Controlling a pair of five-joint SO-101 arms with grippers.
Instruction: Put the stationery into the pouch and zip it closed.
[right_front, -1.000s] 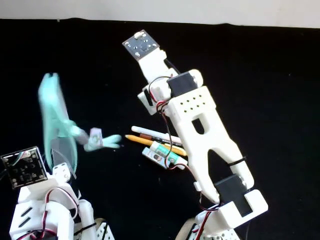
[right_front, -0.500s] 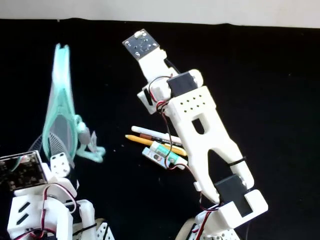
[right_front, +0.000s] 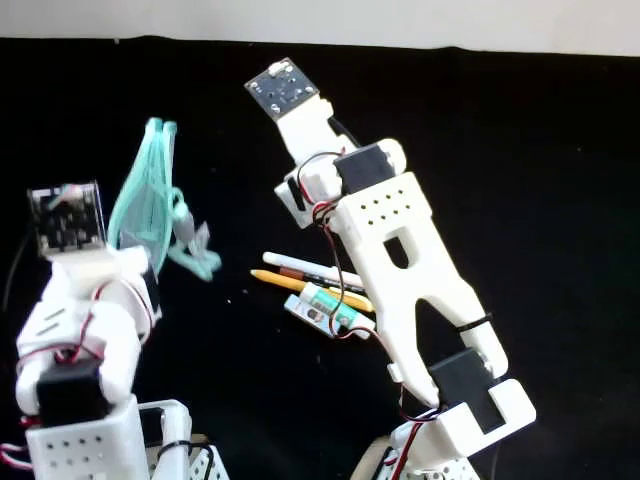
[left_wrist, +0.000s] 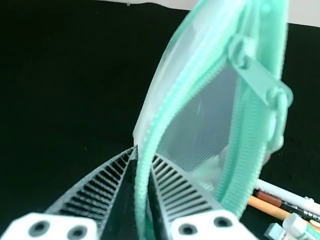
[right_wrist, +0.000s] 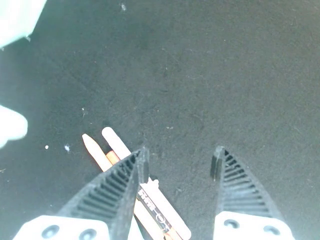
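Covering the bench we log a black table (right_front: 560, 150); right gripper (right_wrist: 180, 152), jaws spread wide and empty, above the table just by the pens (right_wrist: 114, 142); left gripper (left_wrist: 142, 156), clamped on the edge of the mint pouch (left_wrist: 200, 115), lifted off the table, zip open; pens, pencil (right_front: 280, 281) and small teal-white block (right_front: 322, 308) lying together mid-table

No print can be read. Pale lettering runs along the black part of a pen (right_wrist: 156, 209) just beside one finger of the right gripper (right_wrist: 180, 152), too small to make out.
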